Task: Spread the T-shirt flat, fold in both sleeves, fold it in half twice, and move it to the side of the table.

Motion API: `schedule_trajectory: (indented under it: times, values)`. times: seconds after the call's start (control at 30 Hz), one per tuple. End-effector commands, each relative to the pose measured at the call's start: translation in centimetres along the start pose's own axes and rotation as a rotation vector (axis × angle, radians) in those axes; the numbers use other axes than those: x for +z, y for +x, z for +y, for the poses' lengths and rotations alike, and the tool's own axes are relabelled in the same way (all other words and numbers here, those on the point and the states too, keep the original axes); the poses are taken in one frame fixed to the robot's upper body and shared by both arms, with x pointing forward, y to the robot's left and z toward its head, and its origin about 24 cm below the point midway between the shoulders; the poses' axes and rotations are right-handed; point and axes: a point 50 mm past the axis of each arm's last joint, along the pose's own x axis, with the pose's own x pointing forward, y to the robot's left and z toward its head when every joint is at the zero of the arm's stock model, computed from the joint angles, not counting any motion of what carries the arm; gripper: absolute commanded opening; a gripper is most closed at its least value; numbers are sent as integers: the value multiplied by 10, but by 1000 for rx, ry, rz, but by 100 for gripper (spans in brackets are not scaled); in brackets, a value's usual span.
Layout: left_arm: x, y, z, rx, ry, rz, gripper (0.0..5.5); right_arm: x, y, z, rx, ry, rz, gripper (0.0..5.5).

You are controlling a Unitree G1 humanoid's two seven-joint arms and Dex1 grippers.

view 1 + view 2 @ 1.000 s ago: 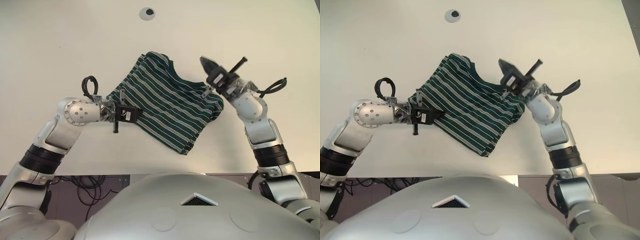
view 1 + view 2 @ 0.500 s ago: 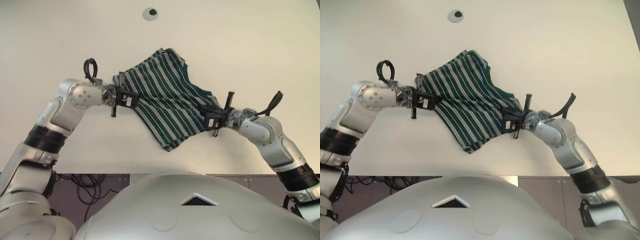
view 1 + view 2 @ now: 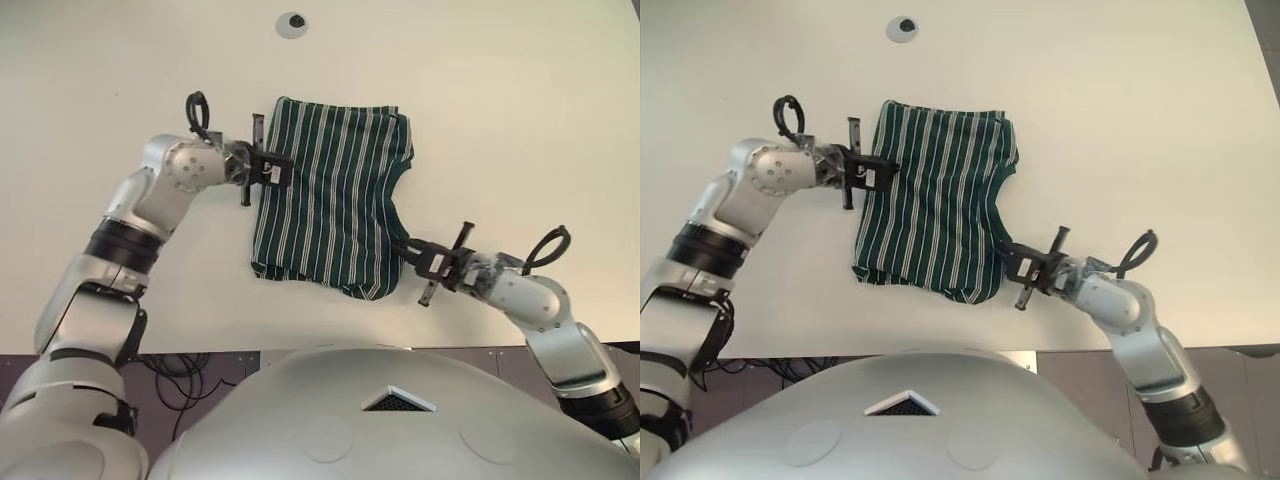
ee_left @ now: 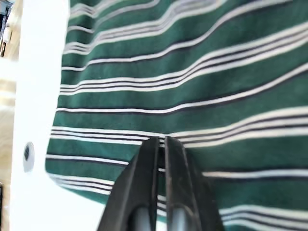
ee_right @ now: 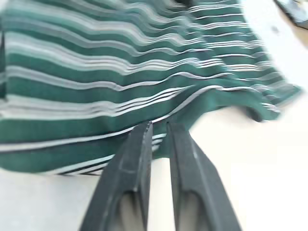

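I see a green striped T-shirt (image 3: 335, 195) on the white counter (image 3: 520, 110). My left gripper (image 3: 282, 172) has its nearly shut jaws resting on the cloth near its left edge, my right gripper (image 3: 397, 244) is slightly open at its near right edge.

I can't read any word, number or sign from my station. The left gripper (image 3: 288, 171) has a small white sticker (image 3: 272, 175) on its black housing, seen from the head cameras, but whatever is printed on it is too small for me to make out. The T-shirt (image 3: 330, 190) shows me only green and white stripes, both from above and close up from the wrist cameras, with no lettering I can read on it.
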Motion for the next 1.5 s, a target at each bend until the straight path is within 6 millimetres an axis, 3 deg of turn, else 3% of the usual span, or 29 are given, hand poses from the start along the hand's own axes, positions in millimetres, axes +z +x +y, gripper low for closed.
schedule_trajectory:
  times: [0.03, 0.13, 0.27, 0.33, 0.43, 0.6, 0.87, 1.07, 1.37, 1.5]
  values:
    - [10, -30, -8, 113, -36, -147, 74, 18, -22, -7, -25, 36, -72, 122]
    - [9, -54, -26, 157, -58, -177, 120, 14, -34, 1, 36, 16, -17, 173]
    - [-5, -81, -63, 50, -119, -65, 182, 4, -35, 30, 199, -40, 63, 251]
    - [-9, -90, -81, -37, -152, -14, 182, 0, -31, 38, 241, -79, 91, 286]
    - [-8, -97, -99, -127, -179, 17, 182, -7, -23, 46, 278, -122, 112, 286]
    - [-2, -94, -112, -204, -186, 26, 182, -11, 8, 44, 236, -210, 107, 286]
    - [17, -59, -116, -231, -81, -63, 182, -27, 32, 42, 230, -308, 170, 286]
    - [21, -49, -121, -324, -5, -66, 182, -39, 26, 55, 317, -298, 229, 173]
    - [21, -53, -129, -491, -133, -93, 42, -34, 7, 54, 343, -161, 216, 20]
    - [26, -58, -130, -527, -210, -134, 5, -29, -4, 57, 368, -83, 196, 5]
